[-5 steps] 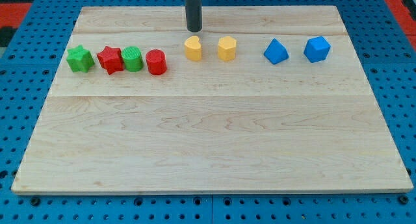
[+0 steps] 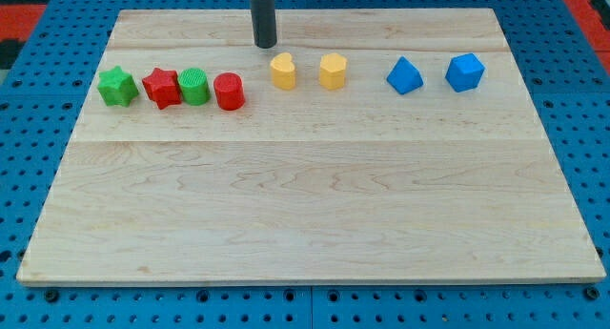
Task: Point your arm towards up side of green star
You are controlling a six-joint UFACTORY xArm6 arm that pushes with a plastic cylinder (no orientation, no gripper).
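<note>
The green star lies at the left end of a row of blocks near the view's top of the wooden board. My tip is at the view's top centre, well to the right of the green star and a little above its row. It stands just up and left of the yellow heart-shaped block, touching no block.
To the right of the green star sit a red star, a green cylinder and a red cylinder, close together. Further right are a yellow hexagonal block and two blue blocks.
My tip has moved a short way to the view's left, from above the yellow heart to up and left of it. No block has moved.
</note>
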